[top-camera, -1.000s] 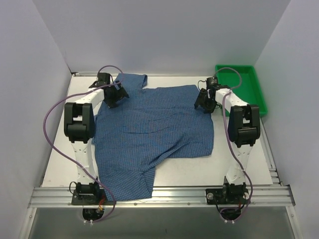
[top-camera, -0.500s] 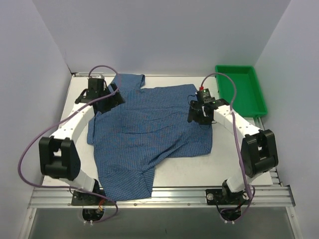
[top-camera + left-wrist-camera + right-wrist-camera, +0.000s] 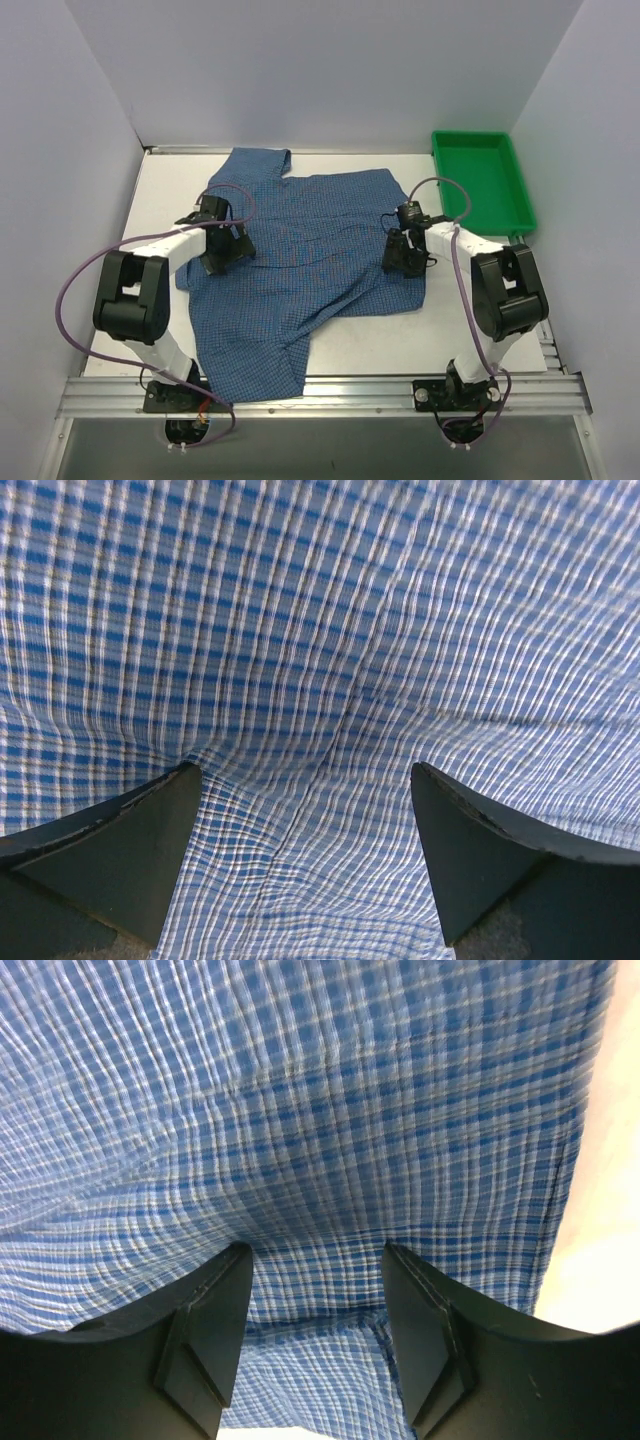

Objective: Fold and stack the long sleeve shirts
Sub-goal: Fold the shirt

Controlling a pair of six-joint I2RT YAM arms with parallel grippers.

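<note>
The blue fine-checked cloth shirt (image 3: 310, 270) lay spread mid-frame on the white surface (image 3: 414, 304). The left pincer (image 3: 305, 770) gaped wide and the right pincer (image 3: 317, 1250) stood half-parted, both released, low over the shirt.

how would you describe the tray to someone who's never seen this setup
Look at the white table and go to its far right corner, past the right arm. The tray sits there: shallow, rectangular and bright green, the only green thing, unlike the blue checked shirt spread mid-table.
</note>
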